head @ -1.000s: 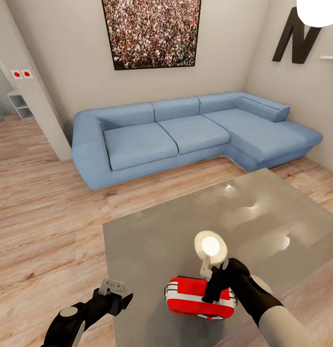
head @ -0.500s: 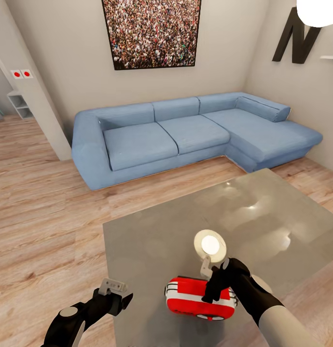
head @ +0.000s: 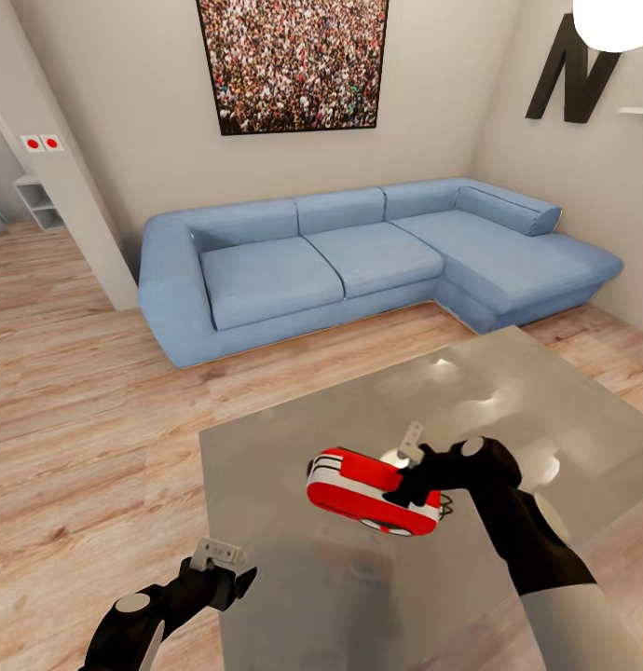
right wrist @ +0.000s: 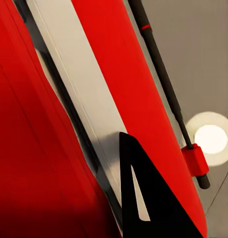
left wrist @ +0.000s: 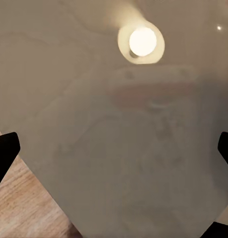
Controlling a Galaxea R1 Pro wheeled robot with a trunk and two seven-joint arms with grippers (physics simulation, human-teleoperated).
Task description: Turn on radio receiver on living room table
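The step in hand is the handling of the radio receiver (head: 373,492) itself: the right claw (head: 417,477) has it pinched at its near right end and carries it above the glossy grey surface (head: 294,466), tilted, with its faint shadow and red reflection lying on the top beneath it. The radio stretches away from this claw toward the robot's left, its white trim band running along the red shell.

In the right wrist view the red body (right wrist: 49,148) and the white band sit right against the camera, one dark finger (right wrist: 143,198) laid over the shell, and the thin wire handle (right wrist: 166,89) runs just beyond it. The second finger is hidden behind the body, so I judge the pinch from the lifted radio rather than from seeing both pads.

The left claw (head: 230,570) hangs low over the left edge of the surface, well apart from the radio, its fingers spread; its wrist view looks down on the grey top (left wrist: 94,163) with both dark fingertips (left wrist: 5,153) wide at the sides.

Switching on is probably not yet done. The next move calls for bringing the round dial or switch on the red face within reach, likely by steadying the radio with the right claw while the left comes across to press.
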